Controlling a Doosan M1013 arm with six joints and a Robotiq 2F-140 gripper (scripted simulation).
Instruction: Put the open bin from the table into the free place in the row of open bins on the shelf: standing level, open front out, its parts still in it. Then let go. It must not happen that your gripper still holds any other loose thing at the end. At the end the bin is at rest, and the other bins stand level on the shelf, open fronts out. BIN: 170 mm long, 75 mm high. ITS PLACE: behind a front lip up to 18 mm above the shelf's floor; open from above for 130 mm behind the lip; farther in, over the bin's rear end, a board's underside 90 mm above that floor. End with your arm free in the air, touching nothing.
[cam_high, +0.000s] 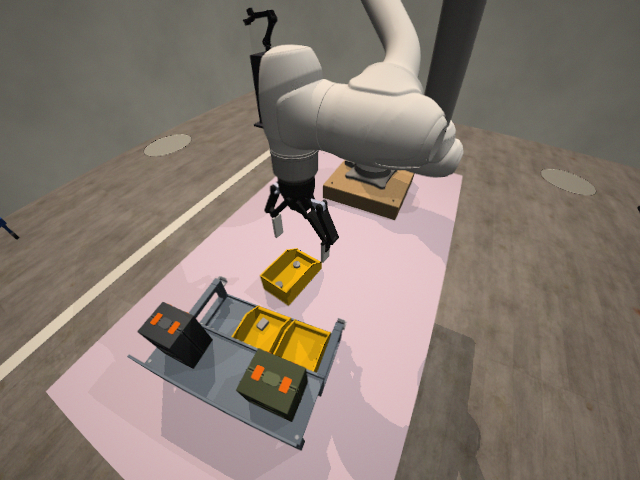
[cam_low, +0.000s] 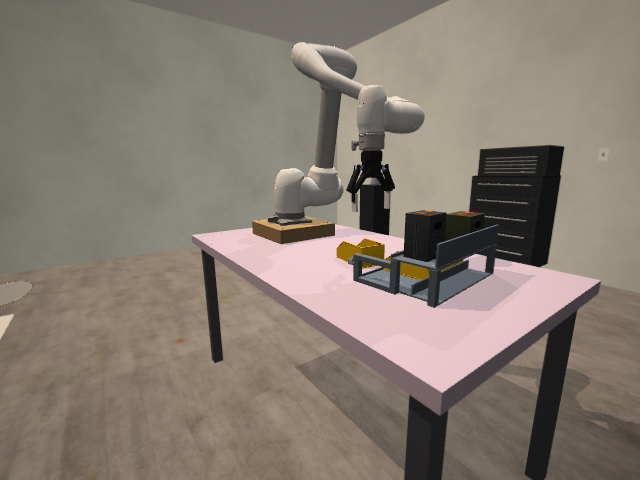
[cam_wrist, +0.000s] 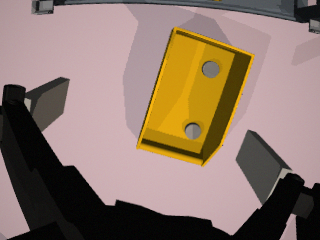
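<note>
The yellow open bin (cam_high: 298, 277) (cam_low: 347, 252) (cam_wrist: 175, 95) stands upright on the table in front of the shelf, turned at an angle to it. Its low open front faces away from the shelf. Two round grey parts lie in it. My gripper (cam_high: 301, 239) (cam_low: 370, 201) (cam_wrist: 156, 121) is open and empty above the bin, pointing down, with its fingers apart in the air. The grey shelf (cam_high: 206, 379) (cam_low: 467, 242) (cam_wrist: 150, 6) holds two yellow bins (cam_high: 258, 333) (cam_high: 302, 347) side by side. The free place (cam_high: 228, 316) is left of them in the top view.
On the shelf's upper board stand a black case (cam_high: 175, 335) (cam_low: 423, 235) behind the free place and an olive case (cam_high: 273, 382) (cam_low: 465, 223) behind the bins. The shelf's end frames (cam_high: 209, 297) (cam_high: 330, 351) rise at both sides. The arm's wooden base block (cam_high: 361, 198) (cam_low: 293, 230) is at the far end.
</note>
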